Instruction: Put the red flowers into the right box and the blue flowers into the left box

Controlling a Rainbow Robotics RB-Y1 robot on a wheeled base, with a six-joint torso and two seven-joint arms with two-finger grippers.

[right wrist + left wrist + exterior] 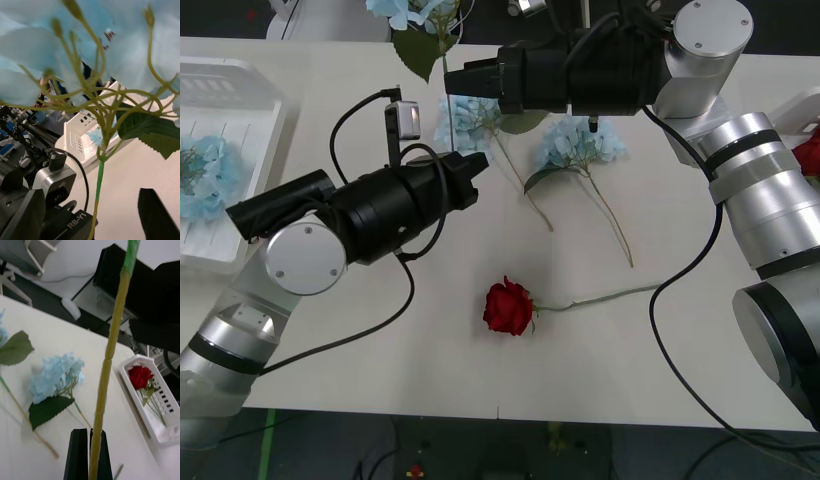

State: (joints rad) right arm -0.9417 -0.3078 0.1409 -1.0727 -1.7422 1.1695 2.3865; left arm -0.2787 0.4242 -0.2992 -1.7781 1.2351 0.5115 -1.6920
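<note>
A blue flower (412,12) hangs in the air over the far side of the table, its thin stem (108,348) running down into my left gripper (92,455), which is shut on it. My right gripper (455,82) sits just above, open, with the stem (98,183) passing free between its fingers and the pale head (123,48) close to its camera. Two more blue flowers (580,140) (470,122) and one red flower (508,305) lie on the table. The left box (250,120) holds a blue flower (200,175). The right box (167,423) holds a red flower (139,375).
Both arms meet over the middle of the table, the left wrist camera (405,120) just left of the right gripper's fingertips. The near half of the table around the red rose is open surface. The right box (800,105) sits at the table's right edge.
</note>
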